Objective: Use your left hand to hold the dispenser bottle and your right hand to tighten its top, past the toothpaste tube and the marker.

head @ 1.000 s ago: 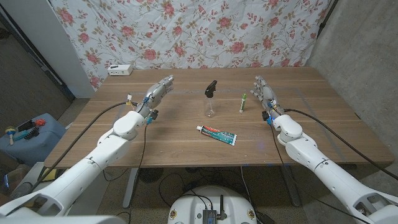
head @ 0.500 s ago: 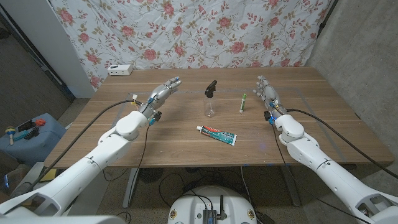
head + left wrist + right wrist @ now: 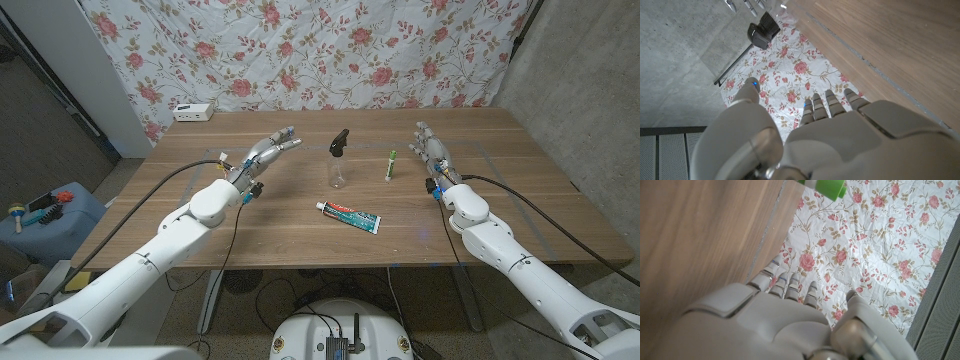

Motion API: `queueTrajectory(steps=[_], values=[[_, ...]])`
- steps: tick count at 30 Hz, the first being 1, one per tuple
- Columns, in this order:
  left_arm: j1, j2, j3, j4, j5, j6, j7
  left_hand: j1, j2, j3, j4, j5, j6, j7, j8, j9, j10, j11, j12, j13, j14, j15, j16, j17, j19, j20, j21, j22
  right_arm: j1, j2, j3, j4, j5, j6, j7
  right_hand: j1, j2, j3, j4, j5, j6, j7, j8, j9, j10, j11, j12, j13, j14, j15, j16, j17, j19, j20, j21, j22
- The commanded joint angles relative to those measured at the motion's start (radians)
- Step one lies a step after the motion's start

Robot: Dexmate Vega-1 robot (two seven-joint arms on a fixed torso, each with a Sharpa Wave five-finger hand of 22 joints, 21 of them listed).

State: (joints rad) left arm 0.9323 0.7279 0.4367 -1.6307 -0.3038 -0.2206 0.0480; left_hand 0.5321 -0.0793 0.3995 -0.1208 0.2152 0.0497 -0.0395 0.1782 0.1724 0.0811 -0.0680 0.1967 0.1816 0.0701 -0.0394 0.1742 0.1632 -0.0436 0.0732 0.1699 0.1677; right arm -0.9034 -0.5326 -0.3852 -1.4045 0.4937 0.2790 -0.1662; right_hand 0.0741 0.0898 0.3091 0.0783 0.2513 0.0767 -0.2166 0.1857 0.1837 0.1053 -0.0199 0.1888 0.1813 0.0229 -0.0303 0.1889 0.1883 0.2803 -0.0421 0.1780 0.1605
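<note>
Left hand (image 3: 262, 156) open and empty, left of the dispenser bottle (image 3: 339, 160); right hand (image 3: 430, 151) likewise open, holding nothing.

Even, soft indoor light on the counter (image 3: 300, 240), faint shadows, perhaps slight blur beyond the fingers (image 3: 790, 285).

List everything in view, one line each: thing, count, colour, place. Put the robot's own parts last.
dispenser bottle: one, clear with black spray top, upright at table middle.
marker: one, green, standing to the bottle's right.
toothpaste tube: one, white with red and green print, lying nearer the robot than the bottle.
white box: one, at the table's far left corner.
table: one, brown wood.
floral curtain: one, white with pink roses, behind the table.
left hand: one, grey, raised left of the bottle, holding nothing.
right hand: one, grey, right of the marker, holding nothing.
</note>
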Motion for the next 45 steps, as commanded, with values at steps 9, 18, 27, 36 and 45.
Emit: queueTrajectory(steps=[9, 18, 27, 36, 45], values=[[0.007, 0.015, 0.041, -0.059, 0.112, 0.065, 0.041, 0.073, -0.029, -0.008, -0.036, 0.023, -0.002, -0.012, 0.009, 0.002, 0.016, -0.016, 0.002, -0.002, 0.027, -0.05, 0.008, 0.003, -0.088, 0.021, -0.001, 0.003, -0.029, -0.009, 0.008, -0.029, -0.004, -0.002, -0.022, -0.004, 0.005, 0.005, 0.0, -0.002, -0.002, -0.006, 0.006, 0.006, 0.002, -0.003, 0.003, 0.003, -0.001, -0.023, 0.005, 0.004, -0.002, -0.048, 0.006, 0.005], [-0.018, -0.005, 0.077, -0.053, 0.16, 0.081, 0.041, 0.101, -0.042, -0.017, -0.041, 0.033, 0.001, -0.003, 0.01, 0.002, 0.036, -0.021, 0.007, -0.003, 0.062, -0.047, 0.015, 0.002, -0.109, 0.031, 0.006, 0.003, -0.036, -0.007, 0.011, -0.024, -0.004, 0.012, -0.021, -0.004, 0.005, 0.005, 0.0, -0.003, -0.003, -0.006, 0.006, 0.006, 0.004, -0.002, 0.004, 0.003, -0.001, -0.02, 0.005, 0.004, -0.002, -0.047, 0.006, 0.005], [-0.053, -0.02, 0.109, -0.043, 0.196, 0.104, 0.026, 0.121, -0.048, -0.024, -0.039, 0.04, -0.009, 0.029, 0.006, 0.002, 0.045, -0.003, 0.006, -0.003, 0.076, -0.032, 0.012, 0.002, -0.11, 0.035, 0.011, 0.003, -0.038, -0.01, 0.014, -0.02, -0.001, 0.02, -0.012, -0.005, 0.005, 0.005, 0.001, -0.003, -0.004, -0.006, 0.006, 0.007, 0.004, -0.001, 0.003, 0.003, -0.001, -0.019, 0.006, 0.004, -0.004, -0.045, 0.006, 0.005], [-0.09, -0.036, 0.133, -0.015, 0.21, 0.127, 0.006, 0.13, -0.051, -0.03, -0.038, 0.044, -0.014, 0.035, 0.004, 0.002, 0.042, 0.005, 0.003, -0.003, 0.079, -0.025, 0.01, 0.002, -0.115, 0.035, 0.012, 0.003, -0.035, -0.008, 0.016, -0.009, 0.001, 0.031, -0.005, -0.006, 0.005, 0.005, 0.001, -0.003, -0.004, -0.006, 0.006, 0.007, 0.004, 0.0, 0.004, 0.003, -0.001, -0.019, 0.006, 0.004, -0.004, -0.044, 0.006, 0.005], [-0.139, -0.065, 0.166, 0.046, 0.226, 0.114, -0.02, 0.152, -0.052, -0.033, -0.041, 0.05, -0.007, 0.04, 0.009, 0.002, 0.043, 0.012, 0.001, -0.004, 0.088, -0.027, 0.009, 0.001, -0.124, 0.026, 0.011, 0.003, -0.033, -0.004, 0.018, 0.002, 0.003, 0.042, -0.004, -0.007, 0.005, 0.006, 0.002, -0.003, -0.003, -0.006, 0.007, 0.008, 0.005, 0.0, 0.004, 0.003, 0.0, -0.019, 0.006, 0.004, -0.005, -0.043, 0.006, 0.005]])
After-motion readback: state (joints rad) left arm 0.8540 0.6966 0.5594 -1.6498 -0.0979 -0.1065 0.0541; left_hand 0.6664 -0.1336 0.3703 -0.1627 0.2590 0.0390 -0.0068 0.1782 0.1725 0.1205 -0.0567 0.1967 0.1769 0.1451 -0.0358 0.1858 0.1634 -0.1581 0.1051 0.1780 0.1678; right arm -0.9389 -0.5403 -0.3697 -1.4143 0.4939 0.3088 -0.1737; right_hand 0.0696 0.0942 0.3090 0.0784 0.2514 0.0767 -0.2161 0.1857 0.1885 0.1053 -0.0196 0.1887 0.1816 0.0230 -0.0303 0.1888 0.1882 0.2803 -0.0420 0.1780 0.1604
